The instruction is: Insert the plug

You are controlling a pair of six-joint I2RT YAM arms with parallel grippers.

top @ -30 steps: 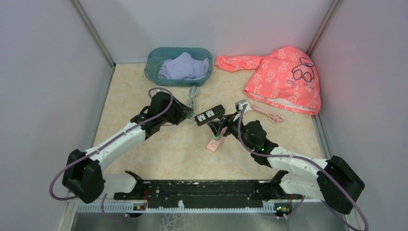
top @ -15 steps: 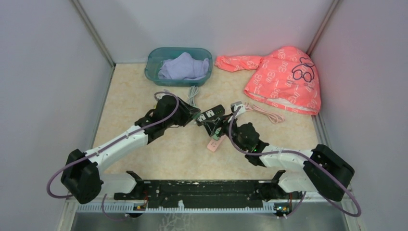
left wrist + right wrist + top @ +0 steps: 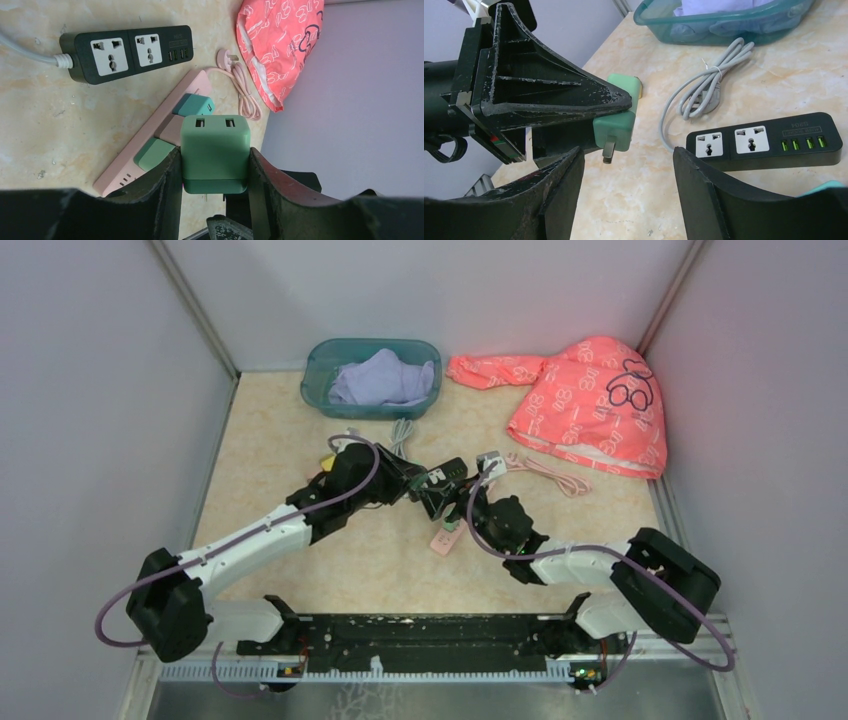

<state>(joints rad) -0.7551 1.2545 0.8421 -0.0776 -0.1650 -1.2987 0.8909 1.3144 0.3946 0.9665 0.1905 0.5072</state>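
A green cube plug point(image 3: 215, 140) is clamped between the fingers of my left gripper point(image 3: 214, 154), its metal prongs pointing back under the wrist. From the right wrist the same plug point(image 3: 619, 122) hangs above the table, prongs down, beside the black power strip point(image 3: 764, 142). My right gripper point(image 3: 628, 156) is open with nothing in it, just below the plug. From the top camera the left gripper point(image 3: 408, 480) and right gripper point(image 3: 455, 505) meet at the black strip point(image 3: 443, 476). A pink power strip point(image 3: 150, 150) holding green plugs lies close by.
A teal basin point(image 3: 372, 377) with lilac cloth stands at the back. A coral garment point(image 3: 590, 405) lies back right. The strip's coiled grey cable point(image 3: 704, 95) runs toward the basin. A pink cable with plug point(image 3: 240, 90) lies by the garment. Grey walls close in on both sides.
My left arm has carried the plug rightward to the black strip. The right arm has swung left to meet it, and its jaws have narrowed slightly.
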